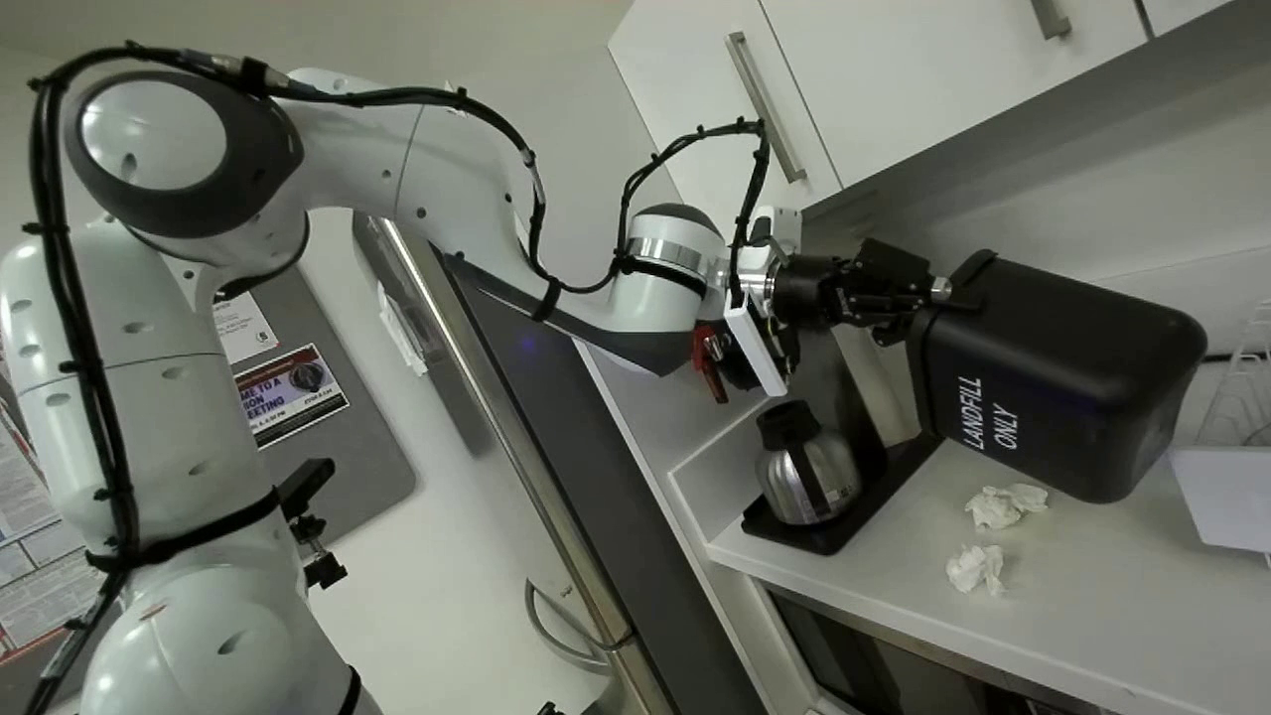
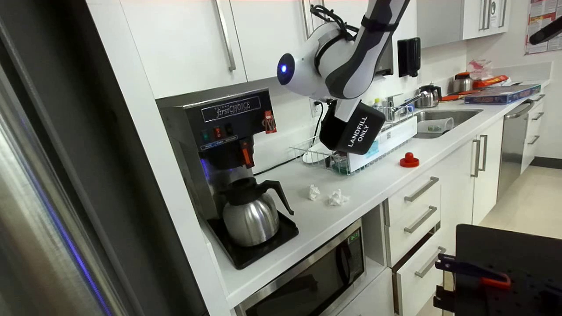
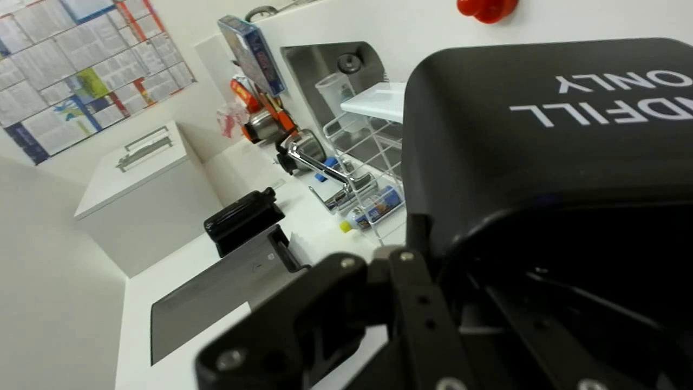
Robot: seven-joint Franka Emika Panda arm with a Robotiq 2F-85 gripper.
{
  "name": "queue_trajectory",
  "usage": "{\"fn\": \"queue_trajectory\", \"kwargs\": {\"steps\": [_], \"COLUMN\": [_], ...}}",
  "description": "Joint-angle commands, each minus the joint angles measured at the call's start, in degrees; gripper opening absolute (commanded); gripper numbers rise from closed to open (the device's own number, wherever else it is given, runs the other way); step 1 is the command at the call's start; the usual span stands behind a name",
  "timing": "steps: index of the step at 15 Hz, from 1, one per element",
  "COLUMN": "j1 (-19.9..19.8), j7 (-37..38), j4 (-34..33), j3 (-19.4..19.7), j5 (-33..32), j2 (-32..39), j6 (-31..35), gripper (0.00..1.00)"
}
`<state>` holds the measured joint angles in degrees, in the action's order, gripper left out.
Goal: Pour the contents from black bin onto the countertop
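Observation:
The black bin (image 1: 1062,367) with white "LANDFILL ONLY" lettering is held in the air, tilted on its side; it also shows in an exterior view (image 2: 351,129) and in the wrist view (image 3: 541,146). My gripper (image 1: 945,293) is shut on the bin's rim, one finger outside the wall and the other inside the mouth, as the wrist view (image 3: 433,254) shows. Two crumpled white wads, the contents (image 1: 1005,504) (image 2: 337,198), lie apart on the white countertop (image 1: 1112,606) (image 2: 369,184) below the bin. The bin's inside is dark, so I cannot tell whether anything is in it.
A coffee maker (image 2: 228,127) with a steel pot (image 2: 252,221) stands beside the wads. A wire dish rack (image 2: 377,145) with a white container is close to the bin. A red knob-like piece (image 2: 409,160) sits near the counter's front edge. Upper cabinets (image 1: 894,70) hang above.

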<state>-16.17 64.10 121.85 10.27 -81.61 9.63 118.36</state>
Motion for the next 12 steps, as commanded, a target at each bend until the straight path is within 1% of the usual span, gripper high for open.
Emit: {"fn": "queue_trajectory", "kwargs": {"steps": [1, 5, 7, 9, 11, 12], "j1": [-0.37, -0.44, -0.90, -0.97, -0.65, -0.22], "j7": [-2.49, -5.69, -9.06, -11.76, -13.58, -13.06], "j4": [2.15, 2.38, 2.69, 2.66, 2.77, 2.99], "j3": [1.20, 2.67, 3.29, 3.91, 4.48, 4.76], "j5": [4.30, 8.49, 11.85, 14.61, 15.68, 13.93], "j2": [-4.32, -5.24, -5.59, -5.44, -5.58, -6.16], "j6": [7.40, 15.25, 20.62, 24.37, 25.55, 24.60], "gripper": [0.02, 0.02, 0.02, 0.02, 0.02, 0.02]}}
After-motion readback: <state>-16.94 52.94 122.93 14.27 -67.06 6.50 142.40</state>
